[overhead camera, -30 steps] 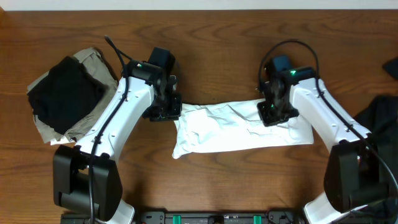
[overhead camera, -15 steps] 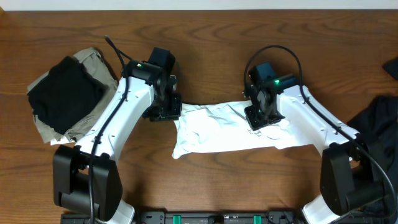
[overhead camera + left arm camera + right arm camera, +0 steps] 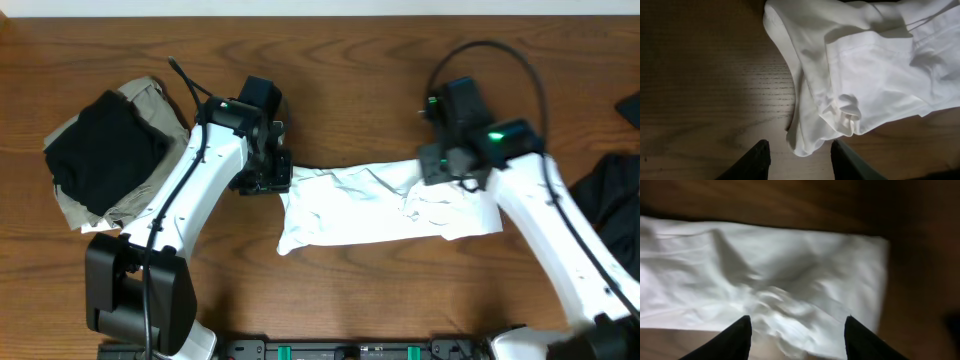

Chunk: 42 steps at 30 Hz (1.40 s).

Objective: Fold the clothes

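Cloth is the business here: the white T-shirt (image 3: 390,205) lies on the desk (image 3: 350,70) as a long folded band, with one end just ahead of the left pincer (image 3: 800,144) and the other end below and beyond the right pincer (image 3: 796,320). The left pincer is released, its fingers apart with nothing between them, and the bunched corner of the shirt sits directly before the gap. I judge that it waits well above the desk there to take this corner for the next fold. The right pincer is also released, fingers wide, hanging over the wrinkled cloth and, as it seems, not touching it, probably to pick the opposite corner. Well apart on the outer side of the left pincer, a black garment (image 3: 100,150) rests on a khaki garment (image 3: 150,100), likely a finished pile. Compared with half a second ago, the right pincer has drawn back from the middle of the shirt toward its right end, while the left pincer and the shirt have not moved.
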Available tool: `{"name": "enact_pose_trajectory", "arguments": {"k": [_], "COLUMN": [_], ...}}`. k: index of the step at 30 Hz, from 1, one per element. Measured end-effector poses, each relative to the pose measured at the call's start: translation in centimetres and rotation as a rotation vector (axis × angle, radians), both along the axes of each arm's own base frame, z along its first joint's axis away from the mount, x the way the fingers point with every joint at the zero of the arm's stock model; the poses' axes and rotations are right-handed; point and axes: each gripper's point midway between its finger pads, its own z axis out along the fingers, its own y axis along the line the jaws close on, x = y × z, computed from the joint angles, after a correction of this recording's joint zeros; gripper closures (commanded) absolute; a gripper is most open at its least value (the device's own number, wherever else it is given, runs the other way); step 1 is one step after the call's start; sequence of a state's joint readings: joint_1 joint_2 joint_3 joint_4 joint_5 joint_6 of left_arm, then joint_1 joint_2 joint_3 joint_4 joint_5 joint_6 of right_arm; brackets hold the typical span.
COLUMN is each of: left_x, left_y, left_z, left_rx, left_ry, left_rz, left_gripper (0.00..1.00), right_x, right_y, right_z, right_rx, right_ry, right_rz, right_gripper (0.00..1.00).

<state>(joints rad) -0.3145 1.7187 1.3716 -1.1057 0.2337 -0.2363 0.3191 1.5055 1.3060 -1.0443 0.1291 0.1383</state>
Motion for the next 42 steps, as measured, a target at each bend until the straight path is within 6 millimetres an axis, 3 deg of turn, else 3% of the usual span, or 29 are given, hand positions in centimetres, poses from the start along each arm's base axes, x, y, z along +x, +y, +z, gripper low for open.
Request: {"name": "enact_pose_trajectory", "arguments": {"k": [3, 6, 10, 13, 20, 26, 32, 42], "left_x": [0.0, 0.0, 0.0, 0.0, 0.0, 0.0, 0.0, 0.0], "left_y": [0.0, 0.0, 0.0, 0.0, 0.0, 0.0, 0.0, 0.0], "left_z": [0.0, 0.0, 0.0, 0.0, 0.0, 0.0, 0.0, 0.0], "left_rx": [0.000, 0.000, 0.000, 0.000, 0.000, 0.000, 0.000, 0.000], "left_ry": [0.000, 0.000, 0.000, 0.000, 0.000, -0.001, -0.001, -0.001], "left_rz": [0.000, 0.000, 0.000, 0.000, 0.000, 0.000, 0.000, 0.000], "left_gripper": [0.57, 0.57, 0.57, 0.57, 0.57, 0.57, 0.57, 0.57], "right_x": [-0.6, -1.1, -1.7, -1.9, -2.6, -2.8, -1.0, 3.3], "right_y": [-3.8, -6.9, -9.1, -9.5, -9.4, -9.3, -7.9, -3.3], "right_z": [-0.2, -1.9, -4.5, -6.2, -9.7, -11.5, -11.6, -9.6], "right_rx": [-0.031, -0.050, -0.050, -0.044, -0.031, -0.021, 0.070, 0.288], "right_ry": [0.042, 0.092, 0.134, 0.141, 0.137, 0.118, 0.051, -0.107], "right_rz": [-0.131, -0.242, -0.326, -0.345, -0.344, -0.346, -0.325, -0.208], "right_gripper": [0.45, 0.50, 0.55, 0.55, 0.54, 0.53, 0.52, 0.48]}}
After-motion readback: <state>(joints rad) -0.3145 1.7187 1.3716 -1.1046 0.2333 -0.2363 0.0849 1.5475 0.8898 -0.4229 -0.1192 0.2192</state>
